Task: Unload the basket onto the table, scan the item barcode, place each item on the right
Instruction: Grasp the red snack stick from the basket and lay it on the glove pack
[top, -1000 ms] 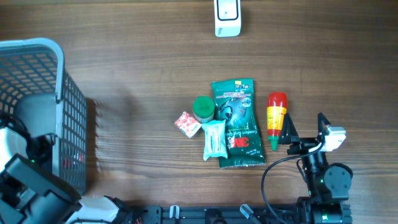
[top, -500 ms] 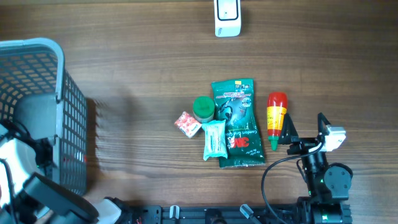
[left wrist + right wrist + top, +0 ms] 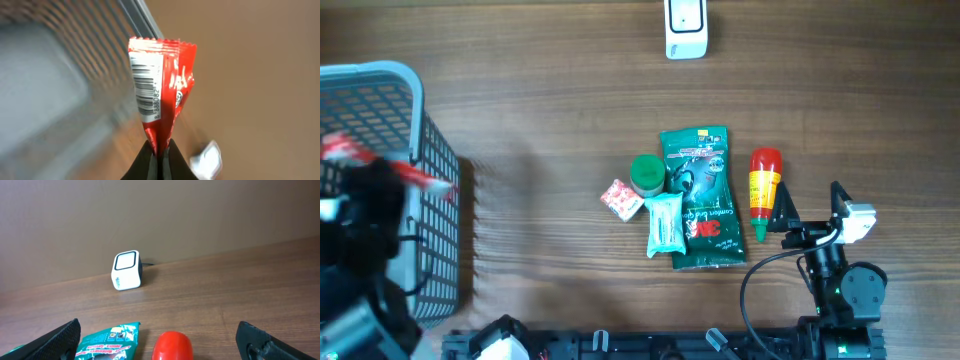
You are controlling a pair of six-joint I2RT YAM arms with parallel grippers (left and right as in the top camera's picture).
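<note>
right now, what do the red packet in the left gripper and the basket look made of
Red packet: glossy plastic film by the look, with a crimped zigzag top edge, creases and a printed barcode.
Basket: probably moulded plastic, matte grey-blue, with an open grid wall and a solid rim.

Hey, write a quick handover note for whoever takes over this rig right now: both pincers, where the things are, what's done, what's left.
Left pincer: shut on the red packet, held up by the basket. Its barcode faces the wrist camera.
Right pincer: open, empty, near the red-capped bottle.
Scanner: middle of the far edge of the table.
Done: packet gripped.
Left: carry it to the pile by the green pack and let go; the barcode scan is still to do. The items around the green pack probably wait their turn.
</note>
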